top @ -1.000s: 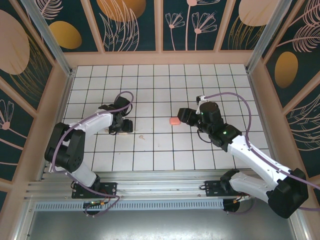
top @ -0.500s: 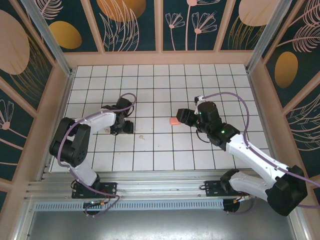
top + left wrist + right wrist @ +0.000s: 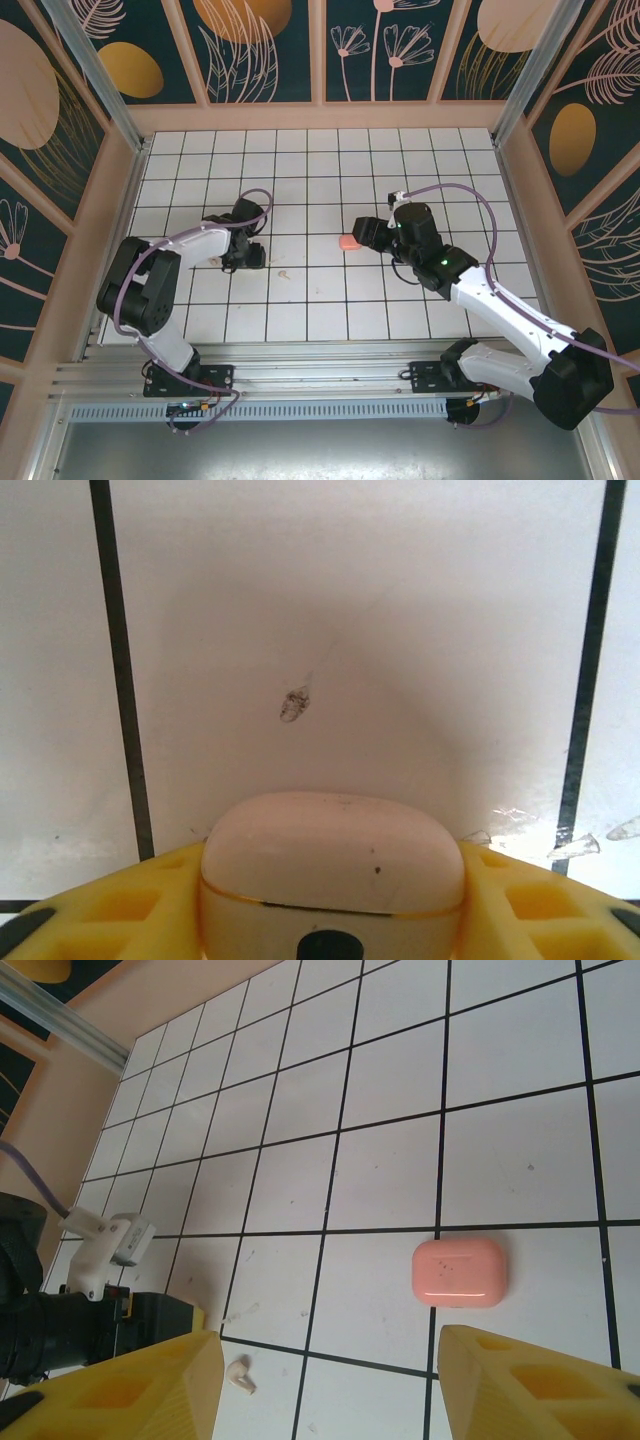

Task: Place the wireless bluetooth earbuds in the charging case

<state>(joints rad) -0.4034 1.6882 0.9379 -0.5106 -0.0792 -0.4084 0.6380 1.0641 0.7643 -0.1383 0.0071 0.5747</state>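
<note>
A pale cream-pink charging case (image 3: 333, 850), lid closed along a gold seam, sits between the yellow fingers (image 3: 110, 900) of my left gripper (image 3: 333, 905), which press on both its sides. From above, the left gripper (image 3: 248, 254) is low on the tiles at centre left. One tiny pale-pink earbud (image 3: 240, 1375) lies on a tile just right of it, seen from above as the earbud (image 3: 283, 272). My right gripper (image 3: 325, 1390) is open and hovers beside a salmon-pink rounded block (image 3: 459, 1272). Top view: the right gripper (image 3: 362, 232) is just right of the block (image 3: 348, 242).
The white tiled floor (image 3: 320, 170) is walled by wooden panels on three sides. A small scuff (image 3: 295, 704) marks the tile ahead of the left gripper. Purple cables loop over both arms.
The left jaws have closed in onto the pale case. The right gripper has edged slightly left toward the salmon block.
</note>
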